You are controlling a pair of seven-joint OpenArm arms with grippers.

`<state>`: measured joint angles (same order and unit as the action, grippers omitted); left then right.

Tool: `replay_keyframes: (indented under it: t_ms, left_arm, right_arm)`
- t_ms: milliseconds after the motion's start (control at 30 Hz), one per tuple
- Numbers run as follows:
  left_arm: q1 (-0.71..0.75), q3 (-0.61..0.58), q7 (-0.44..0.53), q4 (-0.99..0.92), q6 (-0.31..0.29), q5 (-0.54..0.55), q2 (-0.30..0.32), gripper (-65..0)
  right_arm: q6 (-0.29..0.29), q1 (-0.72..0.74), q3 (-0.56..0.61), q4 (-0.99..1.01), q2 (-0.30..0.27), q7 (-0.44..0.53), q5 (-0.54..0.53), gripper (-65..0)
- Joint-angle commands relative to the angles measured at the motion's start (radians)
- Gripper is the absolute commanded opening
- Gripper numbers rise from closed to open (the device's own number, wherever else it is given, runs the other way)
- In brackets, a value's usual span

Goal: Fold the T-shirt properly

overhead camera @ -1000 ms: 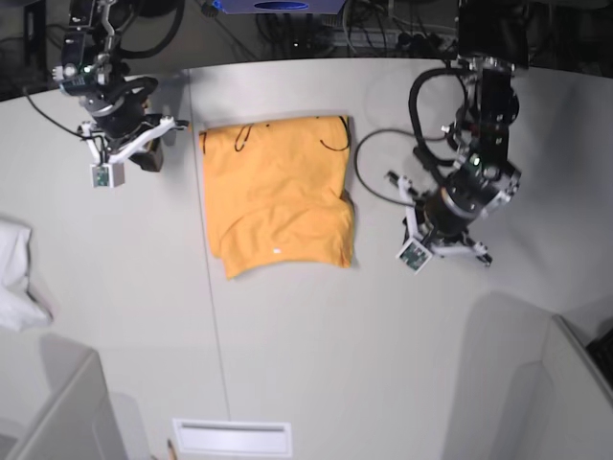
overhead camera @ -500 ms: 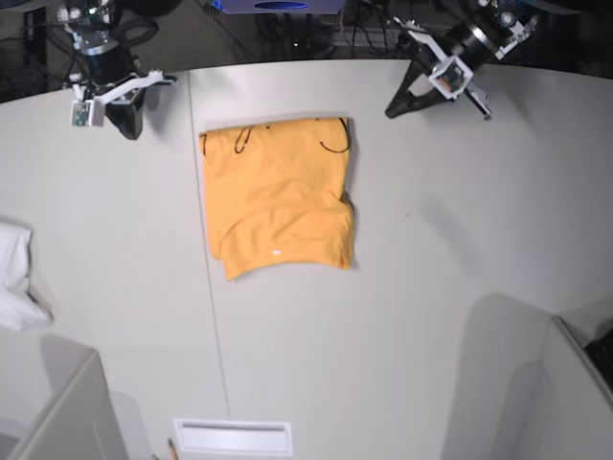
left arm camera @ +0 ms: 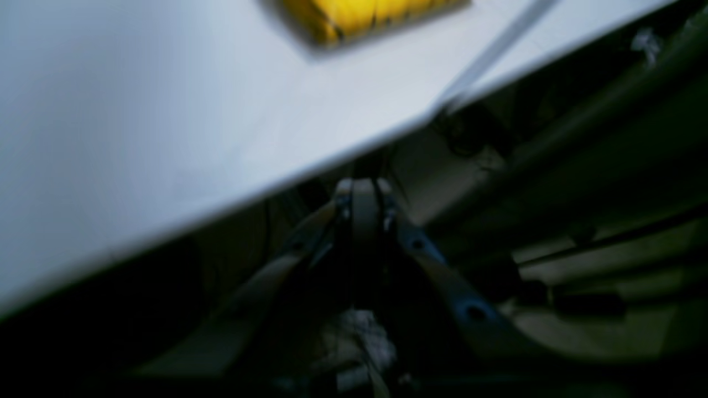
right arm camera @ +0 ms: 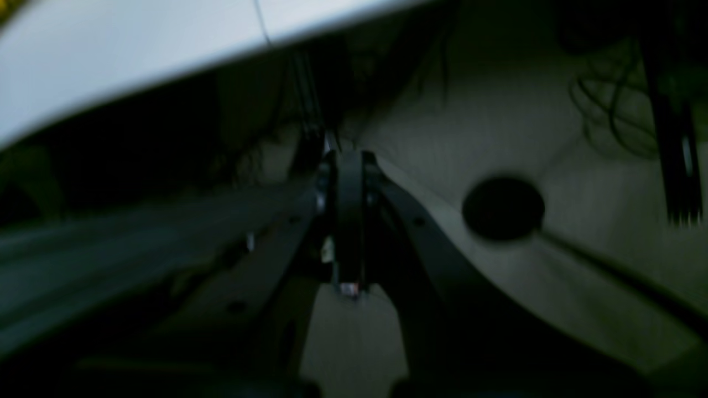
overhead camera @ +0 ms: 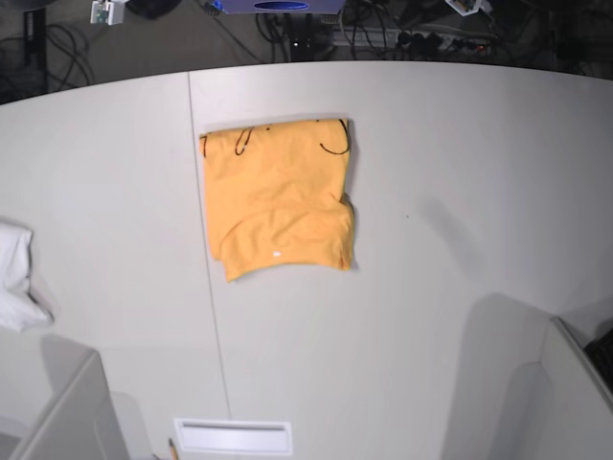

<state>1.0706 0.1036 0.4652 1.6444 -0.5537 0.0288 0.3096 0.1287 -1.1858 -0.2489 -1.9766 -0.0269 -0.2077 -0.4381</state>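
The T-shirt (overhead camera: 278, 199) lies folded into a rough rectangle on the pale counter (overhead camera: 460, 192), toward its far side and a little left of the middle, with thin black curved marks along its far edge. Its near edge is uneven — a rounded flap overlaps the lower half. Nothing touches it. A small white cloth (overhead camera: 17, 276) sits at the counter's left edge, well apart from the shirt.

Both arms are up and off the counter, past its far edge. In the left wrist view the left pincer (left arm camera: 363, 190) has its fingers pressed together, empty, with the blurred counter edge and a sliver of the yellow-orange shirt (left arm camera: 365, 14) beyond. In the right wrist view the right pincer (right arm camera: 348, 166) is likewise pressed together and empty — dark floor and cables lie behind it.
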Motion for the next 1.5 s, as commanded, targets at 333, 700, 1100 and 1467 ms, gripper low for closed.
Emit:
replay_keyframes:
  t_ms: [333, 700, 1100, 1467]
  left_arm:
    - [-0.327, -0.192, 0.030, -0.869, 0.068, 0.006, -0.135, -65.0]
    - [-0.807, -0.224, 0.031, -1.644, 0.306, -0.085, -0.355, -65.0]
    - [-0.830, -0.221, 0.031, -1.565, 0.309, -0.083, -0.361, -65.0]
    - [-0.870, -0.221, 0.008, -1.605, 0.309, -0.083, -0.344, -65.0]
  right_arm:
    - [0.004, 0.456, 0.110, 0.623, -0.066, -0.411, 0.103, -65.0]
    - [0.006, 0.930, 0.822, 1.729, -0.101, 0.161, 0.287, -65.0]
    - [0.004, 1.027, 0.972, 1.977, -0.084, 0.595, 0.287, -65.0]
    - [0.004, 1.030, 0.974, 1.964, -0.107, 0.592, 0.287, -65.0]
